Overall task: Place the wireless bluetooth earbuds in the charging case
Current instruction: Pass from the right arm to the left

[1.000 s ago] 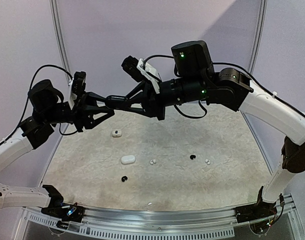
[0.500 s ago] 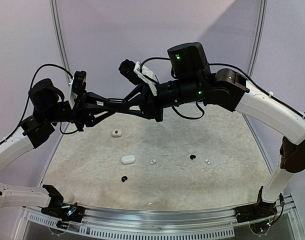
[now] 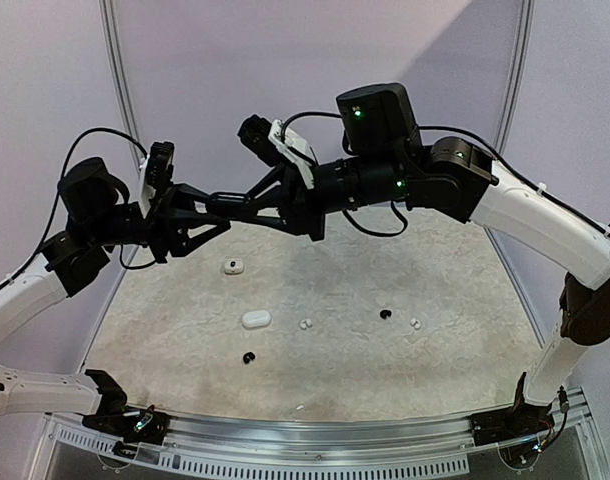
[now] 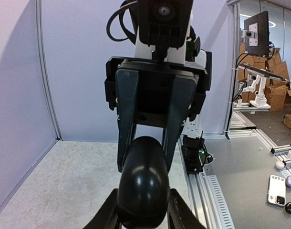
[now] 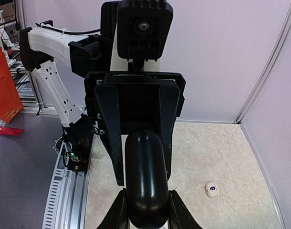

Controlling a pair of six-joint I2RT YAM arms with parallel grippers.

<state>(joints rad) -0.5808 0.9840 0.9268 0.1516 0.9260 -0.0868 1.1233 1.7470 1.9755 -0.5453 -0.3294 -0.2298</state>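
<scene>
High above the table, both arms hold one glossy black oval charging case (image 4: 143, 183) end to end. My left gripper (image 4: 143, 202) is closing on its near end, and the right gripper's fingers (image 4: 127, 119) clamp the far end. In the right wrist view the same case (image 5: 145, 181) sits in my right gripper (image 5: 145, 205), with the left gripper's fingers (image 5: 109, 129) opposite. On the table lie two white earbuds (image 3: 306, 324) (image 3: 415, 323) and two black earbuds (image 3: 249, 357) (image 3: 385, 314). The case looks closed.
A white oval case (image 3: 256, 319) lies on the mottled table left of centre. A smaller white case with a dark spot (image 3: 232, 266) (image 5: 211, 189) lies further back. Purple walls enclose the back and sides, and a metal rail (image 3: 315, 432) runs along the near edge.
The right gripper and the right arm have shifted slightly left. Both grippers still hold the black case, and nothing on the table has moved.
</scene>
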